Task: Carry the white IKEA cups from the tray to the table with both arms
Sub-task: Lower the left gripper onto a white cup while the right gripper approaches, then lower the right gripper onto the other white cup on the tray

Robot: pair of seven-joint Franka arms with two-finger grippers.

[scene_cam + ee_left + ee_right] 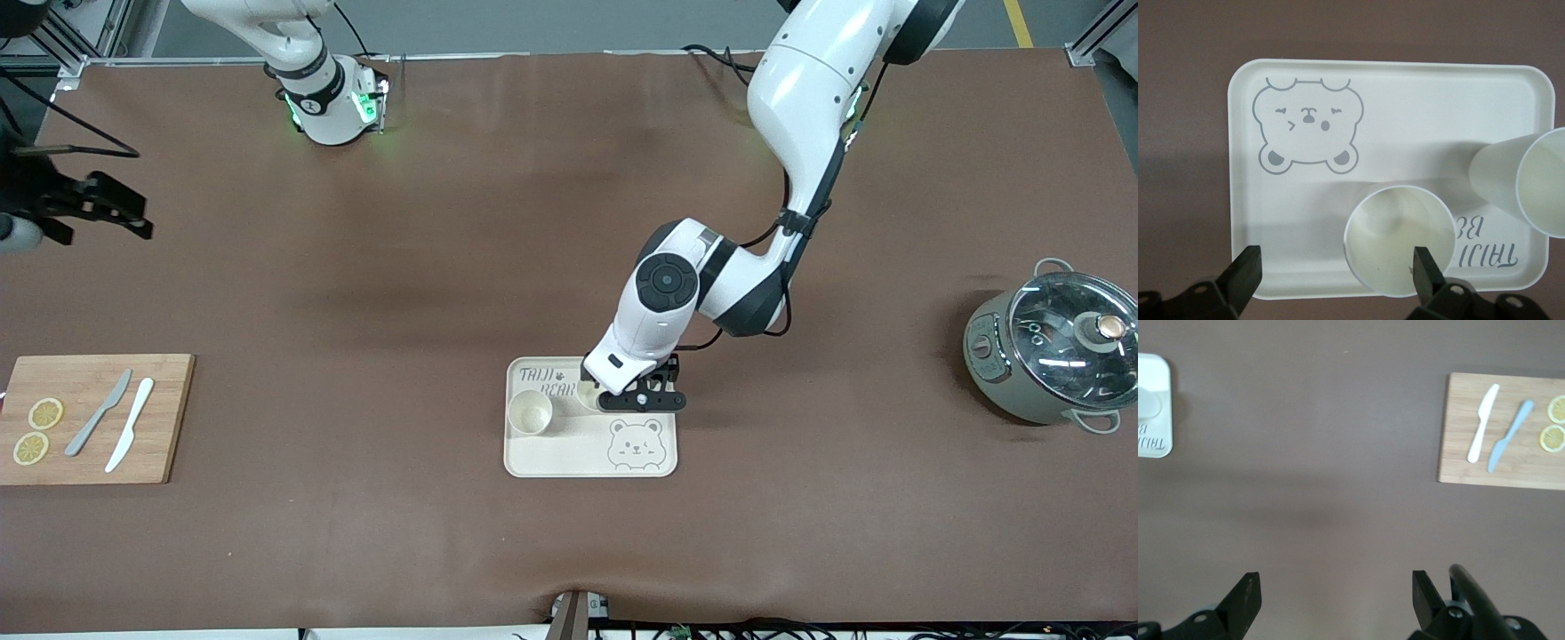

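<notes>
- Front view: the tray (590, 464) lies on the table (444, 267) toward the edge nearest the camera, about midway between the two arms' ends.
- Both white IKEA cups stand on the tray. One cup (530, 412) sits by the side edge toward the right arm's end. The other cup (588, 396) is beside it, by the "TAIJI BEAR" lettering, and is mostly covered by the left arm's hand.
- The left gripper (642, 396) is low over the tray at that second cup. In the left wrist view its jaws are spread wide and hold nothing; one fingertip (1423, 263) overlaps the rim of the cup (1399, 240), the other (1247, 263) is over bare tray.
- The right gripper (107, 209) moves through the air over the right arm's end of the table, jaws wide and empty in the right wrist view (1335, 597).
- Step in hand, as I judge it: the left arm is lining up on the first cup; neither cup has left the tray.
- Next move likely calls for centring the jaws around the cup wall before closing, then lifting straight up so the neighbouring cup (1525, 183) is not knocked.
</notes>
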